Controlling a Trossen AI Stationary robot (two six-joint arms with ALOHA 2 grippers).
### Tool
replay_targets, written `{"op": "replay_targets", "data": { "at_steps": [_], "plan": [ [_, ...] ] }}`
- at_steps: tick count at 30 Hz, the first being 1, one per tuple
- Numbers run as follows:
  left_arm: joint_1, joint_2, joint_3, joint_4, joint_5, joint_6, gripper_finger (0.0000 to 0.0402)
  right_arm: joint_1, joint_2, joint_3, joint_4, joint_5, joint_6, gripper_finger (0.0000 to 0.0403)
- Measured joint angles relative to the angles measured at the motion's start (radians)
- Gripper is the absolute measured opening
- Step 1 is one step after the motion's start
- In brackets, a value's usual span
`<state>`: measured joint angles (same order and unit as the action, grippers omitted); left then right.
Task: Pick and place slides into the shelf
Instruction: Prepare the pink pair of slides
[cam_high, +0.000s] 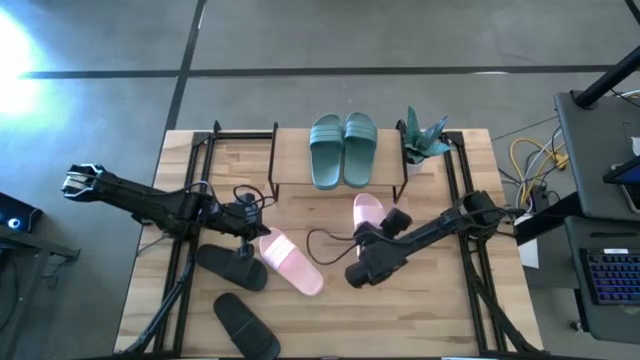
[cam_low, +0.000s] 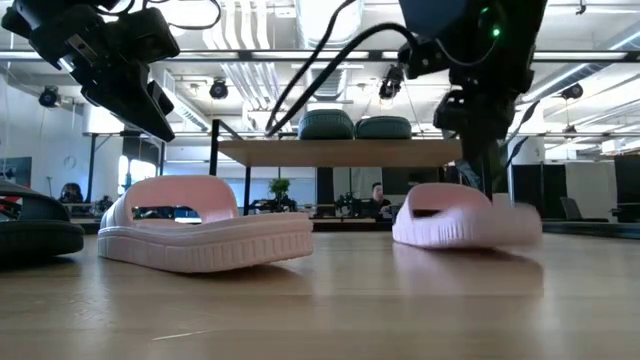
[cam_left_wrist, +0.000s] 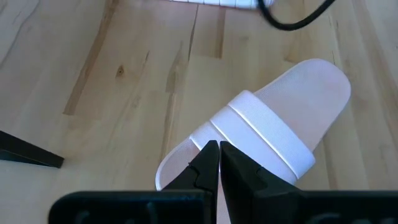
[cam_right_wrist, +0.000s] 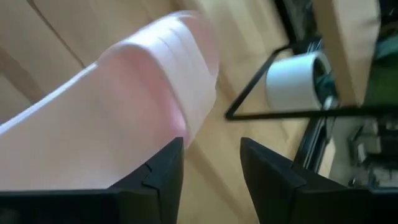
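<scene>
Wooden tabletop (cam_high: 330, 300) carries everything here, with the shelf (cam_high: 290, 165) standing at its far edge and the two teal-green slides (cam_high: 342, 148) lying side by side on the shelf's board. One pale pink slide (cam_high: 292, 262) lies near the table's middle, angled, and the left gripper (cam_left_wrist: 219, 163) hangs just above it with its fingers pressed together, holding nothing. The second pink slide (cam_high: 366, 212) lies in front of the shelf — the right gripper (cam_right_wrist: 210, 163) is at its edge, fingers apart, the sandal's rim beside one finger, and one end of it is blurred by motion in the low view. Two black slides (cam_high: 238, 292) lie at the near left of the table. A potted plant (cam_high: 424, 138) stands beside the shelf's right end.
</scene>
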<state>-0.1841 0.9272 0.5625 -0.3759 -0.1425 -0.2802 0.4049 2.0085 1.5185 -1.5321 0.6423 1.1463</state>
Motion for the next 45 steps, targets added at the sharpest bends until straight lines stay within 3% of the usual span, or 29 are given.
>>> {"op": "replay_targets", "data": {
  "at_steps": [4, 9, 16, 19, 24, 33, 36, 41, 45],
  "plan": [
    [0.0, 0.0, 0.0, 0.0, 0.0, 0.0, 0.0, 0.016, 0.001, 0.005, -0.016, -0.063, 0.025, 0.0149],
    [0.0, -0.002, 0.0, 0.0, 0.005, -0.03, 0.0, 0.05, -0.019, 0.034, -0.037, -0.17, 0.267, 0.0137],
    [0.001, 0.0, 0.0, 0.0, 0.016, -0.131, 0.0, 0.144, -0.094, 0.045, -0.006, -0.362, 0.851, 0.0058],
    [0.001, 0.001, 0.0, 0.0, 0.077, -0.176, 0.0, 0.18, -0.12, 0.027, 0.116, -0.399, 0.966, 0.0021],
    [-0.011, 0.003, -0.005, -0.009, 0.289, -0.264, 0.0, 0.21, -0.108, 0.024, 0.329, -0.388, 0.942, 0.0013],
    [-0.149, 0.034, -0.008, -0.008, 0.366, -0.195, 0.0, 0.212, 0.006, 0.024, 0.54, -0.371, 0.866, 0.0013],
    [-0.196, 0.094, -0.008, 0.001, 0.347, -0.21, 0.0, 0.214, 0.024, 0.034, 0.623, -0.326, 0.78, 0.0013],
    [-0.217, 0.238, -0.008, 0.087, 0.192, -0.219, 0.0, 0.216, 0.025, 0.082, 0.735, -0.108, 0.503, 0.0013],
    [-0.204, 0.341, -0.005, 0.15, 0.086, -0.289, 0.0, 0.196, 0.024, 0.129, 0.726, -0.091, 0.368, 0.0013]
  ]
}}
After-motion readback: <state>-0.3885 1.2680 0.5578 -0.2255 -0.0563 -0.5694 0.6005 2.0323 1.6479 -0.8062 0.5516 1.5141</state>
